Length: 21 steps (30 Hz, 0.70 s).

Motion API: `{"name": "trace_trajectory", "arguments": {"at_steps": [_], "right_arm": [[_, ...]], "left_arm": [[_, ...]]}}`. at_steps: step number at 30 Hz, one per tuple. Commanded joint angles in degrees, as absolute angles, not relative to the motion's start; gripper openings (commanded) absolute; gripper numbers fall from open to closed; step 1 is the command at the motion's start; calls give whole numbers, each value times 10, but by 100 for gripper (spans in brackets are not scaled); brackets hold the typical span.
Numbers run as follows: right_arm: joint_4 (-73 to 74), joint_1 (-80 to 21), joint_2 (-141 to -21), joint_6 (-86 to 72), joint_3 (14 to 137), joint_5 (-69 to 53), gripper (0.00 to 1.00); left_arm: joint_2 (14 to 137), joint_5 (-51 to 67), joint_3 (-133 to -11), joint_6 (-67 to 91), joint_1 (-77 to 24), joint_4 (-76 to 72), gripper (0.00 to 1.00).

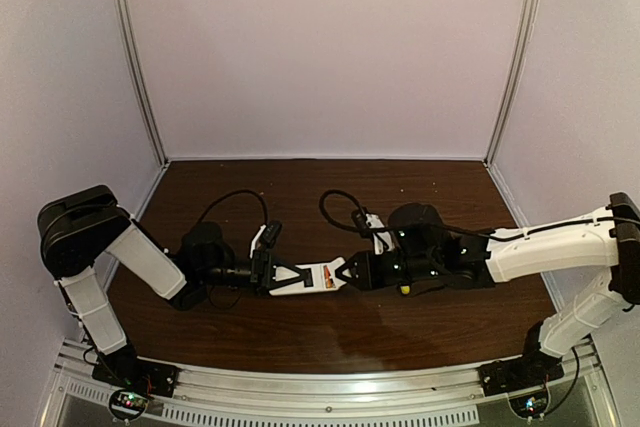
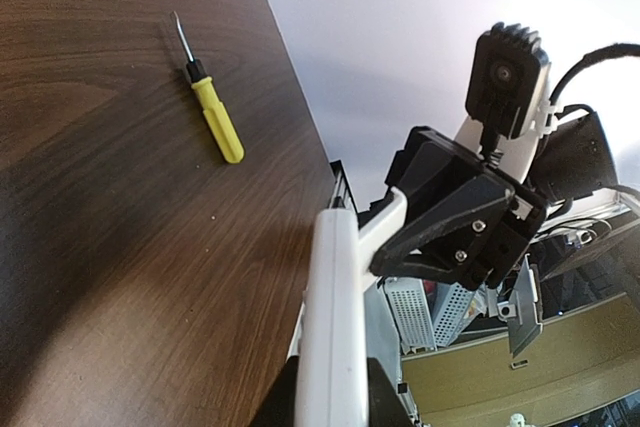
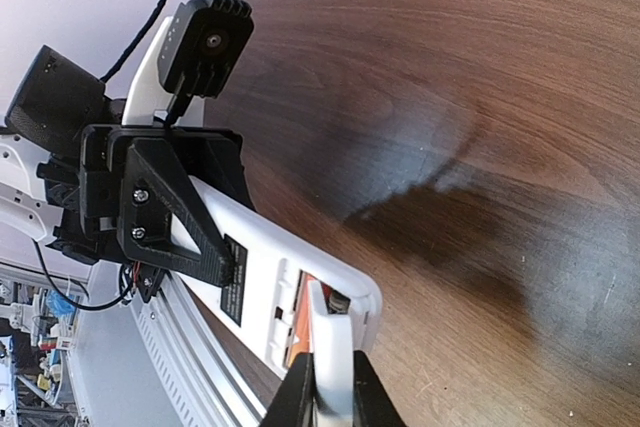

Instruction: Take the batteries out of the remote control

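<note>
The white remote control (image 1: 318,277) is held above the table between the two arms. My left gripper (image 2: 329,396) is shut on one end of the remote control (image 2: 335,297), seen edge-on. At the other end my right gripper (image 3: 333,393) is shut on the small white cover piece (image 3: 333,347), which stands tilted up from the open battery compartment. Inside the compartment lie the batteries: an orange one (image 3: 301,328) and the pale metal end of a dark one (image 3: 338,300). The left gripper's black fingers (image 3: 180,227) clamp the remote control (image 3: 255,257) near its label.
A yellow-handled screwdriver (image 2: 215,117) lies on the brown table, partly under my right arm in the top view (image 1: 405,288). Black cables loop over the table behind both wrists (image 1: 340,209). Pale walls close in the table on three sides.
</note>
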<state>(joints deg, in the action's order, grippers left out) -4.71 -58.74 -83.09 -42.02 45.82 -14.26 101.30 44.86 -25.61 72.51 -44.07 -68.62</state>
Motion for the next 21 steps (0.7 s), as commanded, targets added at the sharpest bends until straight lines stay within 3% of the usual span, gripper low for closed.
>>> {"name": "trace_trajectory", "arguments": {"at_steps": [1, 21], "right_arm": [[-63, -588, -808, -424, 449, -159, 12], [2, -558, -721, -410, 400, -63, 10]], "left_arm": [[1013, 459, -259, 716, -435, -732, 0], [1010, 457, -255, 716, -432, -735, 0]]}}
